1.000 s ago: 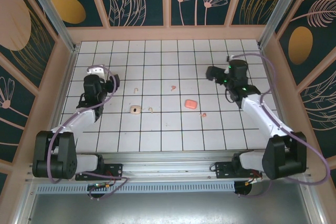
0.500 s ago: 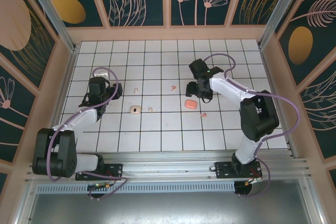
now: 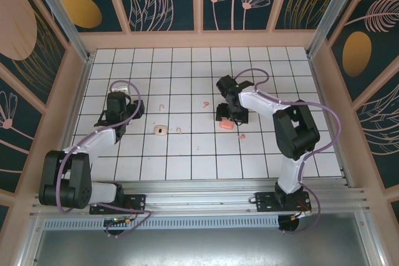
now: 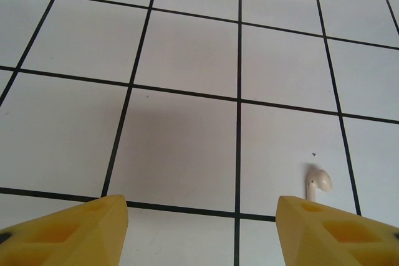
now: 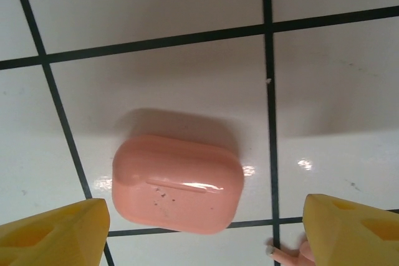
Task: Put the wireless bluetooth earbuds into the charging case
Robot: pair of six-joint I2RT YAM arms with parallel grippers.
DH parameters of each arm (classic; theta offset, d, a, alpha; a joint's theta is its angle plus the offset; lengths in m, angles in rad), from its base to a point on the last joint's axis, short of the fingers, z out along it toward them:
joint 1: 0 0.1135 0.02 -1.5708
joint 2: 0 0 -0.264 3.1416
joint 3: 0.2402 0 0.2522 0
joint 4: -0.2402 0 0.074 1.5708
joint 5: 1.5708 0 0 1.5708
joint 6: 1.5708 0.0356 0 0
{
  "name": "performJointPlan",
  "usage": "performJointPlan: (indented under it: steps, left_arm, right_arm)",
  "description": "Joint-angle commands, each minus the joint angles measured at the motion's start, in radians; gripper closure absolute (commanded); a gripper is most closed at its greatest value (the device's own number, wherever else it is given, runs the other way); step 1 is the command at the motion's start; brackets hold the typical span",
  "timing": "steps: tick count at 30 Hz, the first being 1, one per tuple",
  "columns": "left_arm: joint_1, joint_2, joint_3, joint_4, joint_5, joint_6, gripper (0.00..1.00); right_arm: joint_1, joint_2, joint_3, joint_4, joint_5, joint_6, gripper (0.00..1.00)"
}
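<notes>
A closed salmon-pink charging case (image 5: 177,183) lies on the white tiles, and my right gripper (image 5: 202,219) hangs open just above it, yellow fingers (image 5: 53,232) on either side and apart from it. From above, that gripper (image 3: 227,113) covers part of the case (image 3: 226,124). One pink earbud (image 5: 285,255) lies by the right finger, also seen in the top view (image 3: 242,135); another pink earbud (image 3: 206,103) sits further back. My left gripper (image 4: 199,228) is open and empty over bare tile, with a beige earbud (image 4: 318,183) just ahead of its right finger. A second beige earbud (image 3: 179,131) lies beside the beige case (image 3: 161,130).
The tiled floor (image 3: 187,160) is boxed in by wooden walls (image 3: 199,38) on the back and sides. My left gripper (image 3: 120,108) sits near the left wall, a beige earbud (image 3: 162,106) to its right. Open tiles stretch along the front.
My right arm has swung from the right side leftward and down, ending over the pink case. The left gripper has edged slightly lower.
</notes>
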Motion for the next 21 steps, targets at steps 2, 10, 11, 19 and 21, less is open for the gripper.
performJointPlan:
  steps: [2,10,11,19,21]
  left_arm:
    - [-0.006,-0.008,0.010,-0.011,-0.016,-0.011,0.35]
    - [-0.004,-0.014,0.005,-0.017,-0.043,-0.023,0.35]
    - [-0.005,-0.015,0.005,-0.020,-0.044,-0.022,0.35]
    - [-0.005,-0.004,0.016,-0.028,-0.042,-0.018,0.35]
    - [-0.005,-0.002,0.018,-0.028,-0.037,-0.019,0.36]
  right_arm:
    - [0.017,0.044,0.039,-0.005,-0.021,0.025,0.18]
    - [0.022,0.082,0.038,0.009,-0.024,0.027,0.19]
    - [0.022,0.087,0.038,0.011,-0.024,0.026,0.20]
    - [0.020,0.113,0.035,0.036,-0.024,0.022,0.29]
    - [0.018,0.113,0.031,0.048,-0.024,0.020,0.30]
